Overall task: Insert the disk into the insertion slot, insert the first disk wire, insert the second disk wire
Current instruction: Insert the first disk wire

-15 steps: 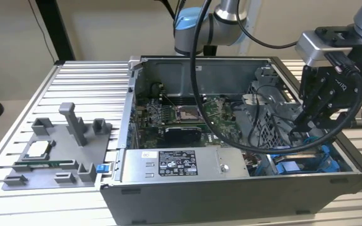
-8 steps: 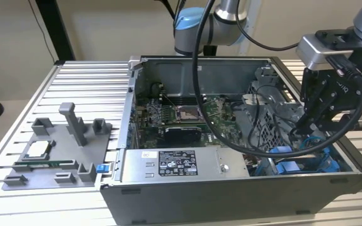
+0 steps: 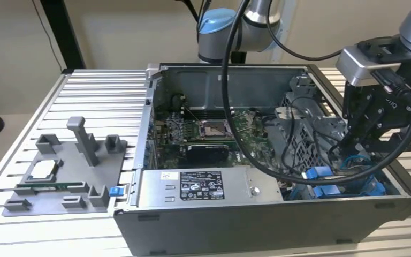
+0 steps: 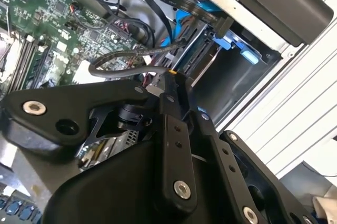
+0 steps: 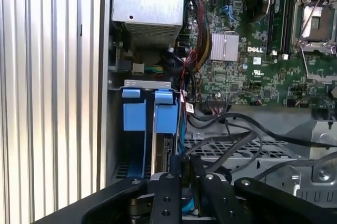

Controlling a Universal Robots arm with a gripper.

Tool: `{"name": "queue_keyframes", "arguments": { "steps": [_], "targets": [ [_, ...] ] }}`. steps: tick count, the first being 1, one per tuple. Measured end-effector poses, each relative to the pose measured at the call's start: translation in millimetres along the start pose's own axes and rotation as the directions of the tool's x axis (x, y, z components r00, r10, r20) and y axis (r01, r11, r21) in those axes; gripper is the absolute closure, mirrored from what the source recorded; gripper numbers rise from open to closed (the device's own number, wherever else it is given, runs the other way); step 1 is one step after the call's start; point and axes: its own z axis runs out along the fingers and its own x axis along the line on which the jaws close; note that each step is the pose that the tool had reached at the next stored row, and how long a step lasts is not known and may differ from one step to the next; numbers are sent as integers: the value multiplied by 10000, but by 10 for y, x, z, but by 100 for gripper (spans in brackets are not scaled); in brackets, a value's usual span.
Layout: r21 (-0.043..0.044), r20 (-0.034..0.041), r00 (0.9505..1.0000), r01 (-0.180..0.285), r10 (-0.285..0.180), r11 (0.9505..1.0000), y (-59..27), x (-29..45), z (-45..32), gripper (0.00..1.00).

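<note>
End effector [image 5: 183, 165] drawn narrow, cannot tell if pinching a wire | disk [image 5: 164, 153] just ahead of it, apparently seated edge-on in insertion slot [image 5: 134, 116] | risk: may snag loose black wires [image 5: 231, 145] crowding beside it, dragging one taut or askew.
</note>
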Motion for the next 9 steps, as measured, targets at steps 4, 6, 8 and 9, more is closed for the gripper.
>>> {"name": "queue_keyframes", "arguments": {
  "steps": [4, 6, 8, 9],
  "targets": [
    [104, -76, 9999, 83, -82, 9999, 0, 2, 22, 100],
    [143, -110, 9999, 121, -120, 9998, -1, 3, 35, 100],
    [183, -144, 9998, 155, -152, 9997, 0, 4, 47, 100],
    [201, -159, 9997, 172, -169, 9996, -1, 5, 54, 100]
  ]
}}
